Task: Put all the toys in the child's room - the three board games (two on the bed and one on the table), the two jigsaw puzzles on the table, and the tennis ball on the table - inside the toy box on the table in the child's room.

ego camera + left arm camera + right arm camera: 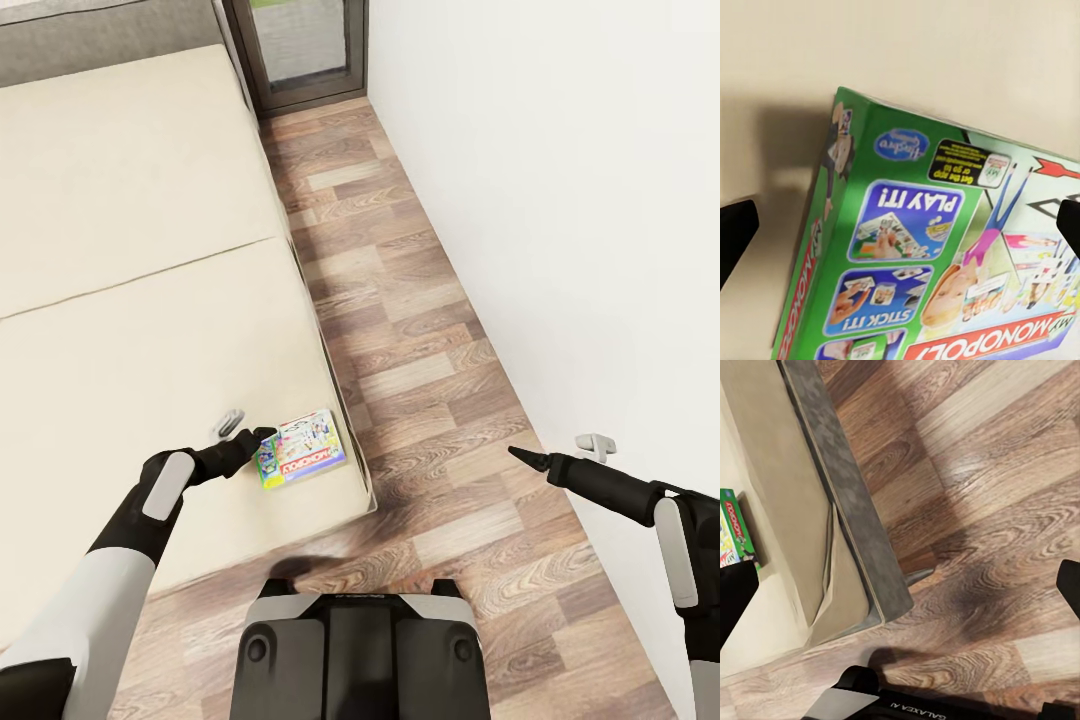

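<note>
One board game, the green-white-red Monopoly box [305,448], lies flat on the bed [130,300] near its front corner. My left gripper [245,428] hovers at the box's left end and is open. In the left wrist view the Monopoly box [922,247] lies between the widely spread fingertips [736,232] without touching them. My right gripper [555,450] hangs open over the wooden floor, well right of the bed, holding nothing. The right wrist view shows my right gripper [900,592] over the floor to the right of the bed corner [840,487], with the green edge of the box [731,529] beyond.
A strip of wooden floor [420,350] runs between the bed and a white wall [560,200]. At its far end is a dark-framed glass door [305,50]. The grey headboard [100,35] is at the far left. My base [355,650] stands at the bed's foot.
</note>
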### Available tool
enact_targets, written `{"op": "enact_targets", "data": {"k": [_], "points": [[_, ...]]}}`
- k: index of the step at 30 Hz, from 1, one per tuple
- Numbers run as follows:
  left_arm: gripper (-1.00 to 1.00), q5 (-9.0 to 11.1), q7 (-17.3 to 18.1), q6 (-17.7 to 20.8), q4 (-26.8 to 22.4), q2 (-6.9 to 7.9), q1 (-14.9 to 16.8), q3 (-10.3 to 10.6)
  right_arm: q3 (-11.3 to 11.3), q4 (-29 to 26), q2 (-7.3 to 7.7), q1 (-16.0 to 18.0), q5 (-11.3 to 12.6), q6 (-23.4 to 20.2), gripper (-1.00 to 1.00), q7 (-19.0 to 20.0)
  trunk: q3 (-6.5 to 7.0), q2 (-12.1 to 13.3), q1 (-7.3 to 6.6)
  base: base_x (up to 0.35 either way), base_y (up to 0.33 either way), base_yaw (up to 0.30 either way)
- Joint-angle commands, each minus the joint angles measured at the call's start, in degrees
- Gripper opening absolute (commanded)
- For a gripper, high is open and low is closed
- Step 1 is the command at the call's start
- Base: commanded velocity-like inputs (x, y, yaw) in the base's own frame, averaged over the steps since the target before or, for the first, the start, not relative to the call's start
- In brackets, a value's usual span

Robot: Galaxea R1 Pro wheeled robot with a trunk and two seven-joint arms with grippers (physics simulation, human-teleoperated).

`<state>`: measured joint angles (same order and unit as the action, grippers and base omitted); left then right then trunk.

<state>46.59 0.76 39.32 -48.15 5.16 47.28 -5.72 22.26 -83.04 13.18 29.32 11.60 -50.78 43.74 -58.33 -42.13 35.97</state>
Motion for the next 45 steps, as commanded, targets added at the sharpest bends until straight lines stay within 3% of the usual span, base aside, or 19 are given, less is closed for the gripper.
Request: {"op": "enact_targets", "data": {"k": [1,45], "points": [[1.0,1.4,0.4,0.1,0.0,-0.06,0.0,-0.1,0.1,0.0,0.0,0.0,0.0,-0.3,1.0,0.2,-0.04,0.0,0.35,0.0,0.0,-0.004],[1.0,1.4,0.5,0.1,-0.1,-0.06,0.0,-0.2,0.1,0.0,-0.08,-0.1,0.0,-0.3,1.0,0.2,-0.04,0.0,0.35,0.0,0.0,-0.051]]}}
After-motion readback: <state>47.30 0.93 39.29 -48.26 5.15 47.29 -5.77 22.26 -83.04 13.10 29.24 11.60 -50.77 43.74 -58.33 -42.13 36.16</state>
